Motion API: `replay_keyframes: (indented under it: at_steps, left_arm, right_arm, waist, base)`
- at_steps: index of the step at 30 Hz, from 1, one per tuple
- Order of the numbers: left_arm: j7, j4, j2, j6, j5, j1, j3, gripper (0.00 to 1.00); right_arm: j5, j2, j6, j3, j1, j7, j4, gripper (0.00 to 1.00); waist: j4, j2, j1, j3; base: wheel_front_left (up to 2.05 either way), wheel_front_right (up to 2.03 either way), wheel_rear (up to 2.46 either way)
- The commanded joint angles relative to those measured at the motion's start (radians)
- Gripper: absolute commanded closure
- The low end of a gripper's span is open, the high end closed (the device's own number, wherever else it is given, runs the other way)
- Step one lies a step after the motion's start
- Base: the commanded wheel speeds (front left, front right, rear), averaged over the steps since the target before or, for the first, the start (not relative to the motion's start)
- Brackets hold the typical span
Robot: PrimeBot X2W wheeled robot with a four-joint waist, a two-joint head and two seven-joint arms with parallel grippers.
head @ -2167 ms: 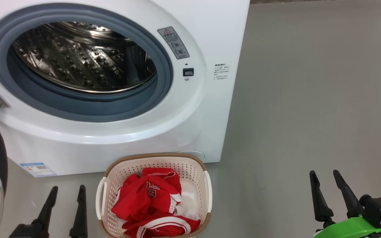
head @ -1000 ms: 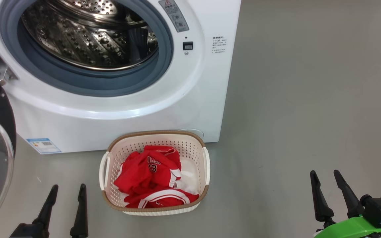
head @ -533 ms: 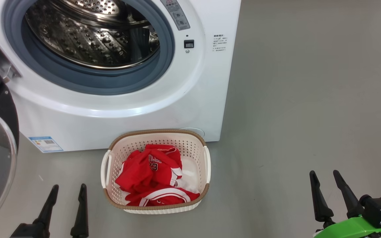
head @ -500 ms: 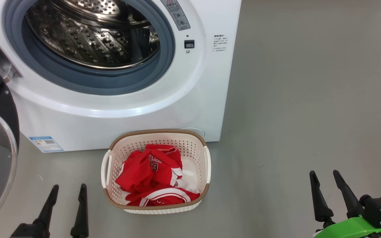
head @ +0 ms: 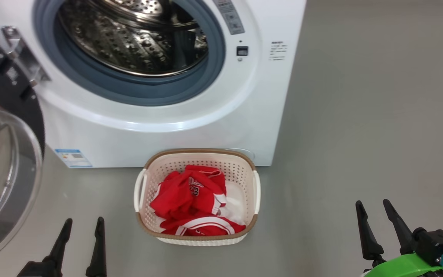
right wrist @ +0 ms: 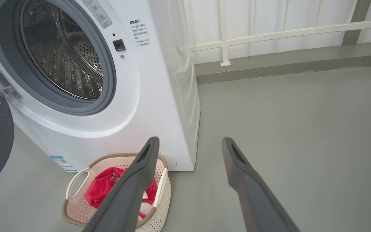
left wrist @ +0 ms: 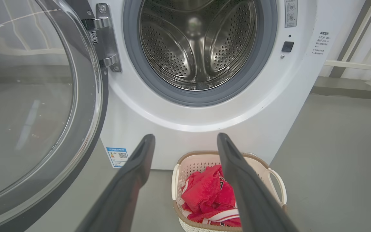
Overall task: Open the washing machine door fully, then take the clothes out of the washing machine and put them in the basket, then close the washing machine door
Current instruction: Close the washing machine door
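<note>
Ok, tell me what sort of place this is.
Likely a laundry or utility area: a washing machine, a basket of red clothes on bare grey floor, a white railing behind.

A smooth, matt grey floor (head: 360, 115) spreads wide under soft, even light that leaves a faint pale sheen on it. Along its far edge runs a low grey kerb (right wrist: 285, 62). Above the kerb stands a white panelled wall (right wrist: 262, 16), crossed by a white horizontal rail (right wrist: 301, 32) on a slim white post (right wrist: 223, 32).
</note>
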Motion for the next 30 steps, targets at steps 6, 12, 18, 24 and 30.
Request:
replay_keyframes:
  at_steps: [6,12,18,24,30]
  left_arm:
    - [-0.009,-0.004,0.002,-0.006,-0.019,-0.011,0.036,0.00]
    - [-0.009,0.011,-0.002,-0.003,-0.028,0.002,0.038,0.00]
    - [-0.009,0.025,-0.002,0.016,-0.054,0.021,0.018,0.00]
    - [-0.009,0.027,-0.002,0.041,-0.074,0.040,-0.013,0.00]
    - [-0.009,0.020,-0.002,0.056,-0.098,0.056,-0.022,0.00]
  right_arm:
    - [-0.027,-0.019,0.006,0.044,-0.018,-0.007,-0.003,0.00]
    - [-0.024,-0.034,0.006,0.067,-0.027,-0.007,0.015,0.00]
    - [-0.016,-0.042,0.006,0.090,-0.032,-0.007,0.029,0.00]
    - [-0.004,-0.047,0.006,0.113,-0.029,-0.007,0.042,0.00]
    - [0.001,-0.053,0.006,0.155,-0.050,-0.007,0.056,0.00]
  waist:
    - [0.123,0.0000,0.0000,-0.013]
    - [0.227,0.0000,0.0000,-0.030]
    - [0.307,0.0000,0.0000,-0.050]
    - [0.398,0.0000,0.0000,-0.071]
    - [0.455,0.0000,0.0000,-0.062]
  base:
    - [0.00,0.00,0.00]
    - [0.00,0.00,0.00]
    - [0.00,0.00,0.00]
    - [0.00,0.00,0.00]
    - [0.00,0.00,0.00]
